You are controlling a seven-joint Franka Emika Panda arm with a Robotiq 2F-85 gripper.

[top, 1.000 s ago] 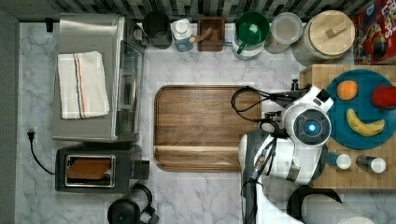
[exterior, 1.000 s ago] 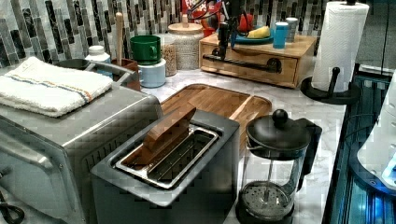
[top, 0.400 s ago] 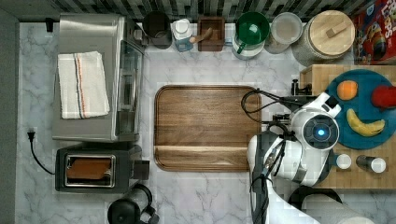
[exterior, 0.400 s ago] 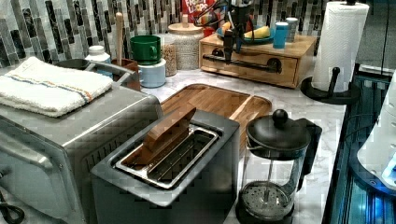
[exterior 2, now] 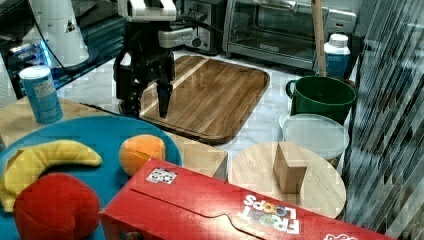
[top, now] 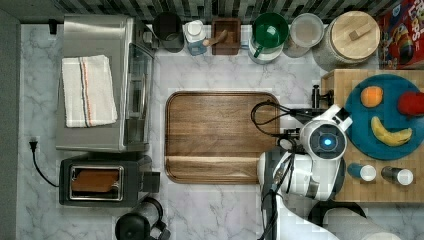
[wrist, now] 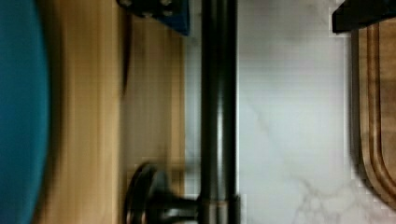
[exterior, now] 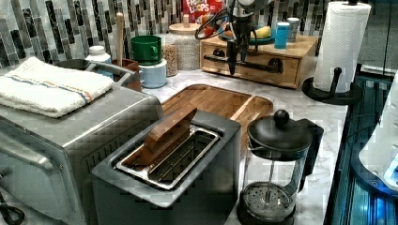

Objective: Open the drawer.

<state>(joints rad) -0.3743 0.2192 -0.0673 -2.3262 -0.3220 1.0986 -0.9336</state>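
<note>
The drawer (exterior: 287, 71) is the front of a light wooden box at the far end of the counter, and it looks closed. Its long black bar handle (exterior: 258, 63) runs across that front on two black mounts. My gripper (exterior: 233, 69) hangs straight down over the handle's middle. In the right view the gripper (exterior 2: 147, 106) is open, with its fingers (exterior 2: 164, 102) pointing down beside the box edge. The wrist view has the handle (wrist: 219, 112) running between the two fingers, one finger (wrist: 156, 9) on the box side and the other over the marble. Nothing is gripped.
A dark wooden tray (top: 220, 135) lies on the marble just in front of the drawer. A blue plate (top: 387, 150) with fruit and two small cans sit on the box top. A paper towel stand (exterior: 335, 47), French press (exterior: 277, 173), toaster (top: 100, 180) and oven (top: 100, 85) ring the counter.
The arm has shifted slightly along the drawer front, and the gripper has come lower, so its fingers now reach the level of the handle bar.
</note>
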